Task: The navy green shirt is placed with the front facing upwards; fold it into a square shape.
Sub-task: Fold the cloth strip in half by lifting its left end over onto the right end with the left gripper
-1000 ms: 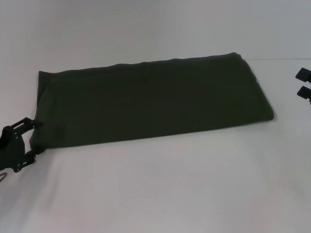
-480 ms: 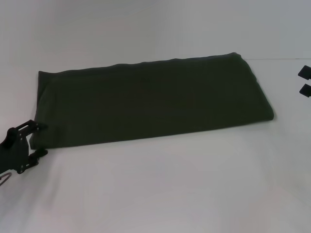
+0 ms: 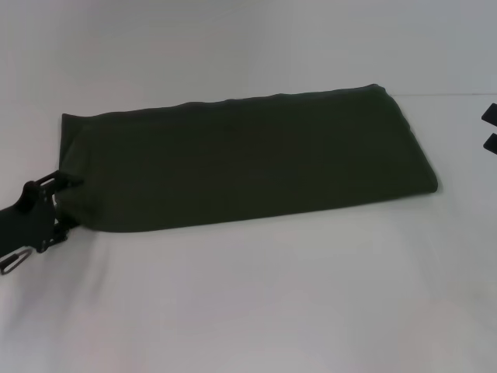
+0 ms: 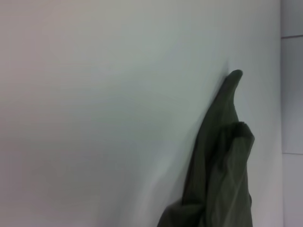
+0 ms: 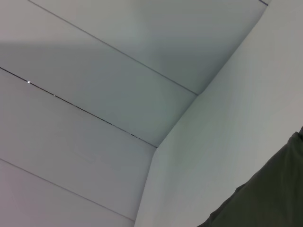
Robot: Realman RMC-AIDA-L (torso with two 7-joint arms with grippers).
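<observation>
Left gripper [image 3: 68,203] now clamped on near-left corner of dark olive-green folded cotton shirt [image 3: 248,159], corner raised off white table [image 3: 272,295]. Right gripper [image 3: 491,128] still at right edge, fingers apart, empty.

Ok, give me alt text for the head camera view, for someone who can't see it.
A dark green shirt, folded into a long band, lies across a white table. The left hand is at the band's left end, and the right hand sits at the right edge, clear of the cloth.
</observation>
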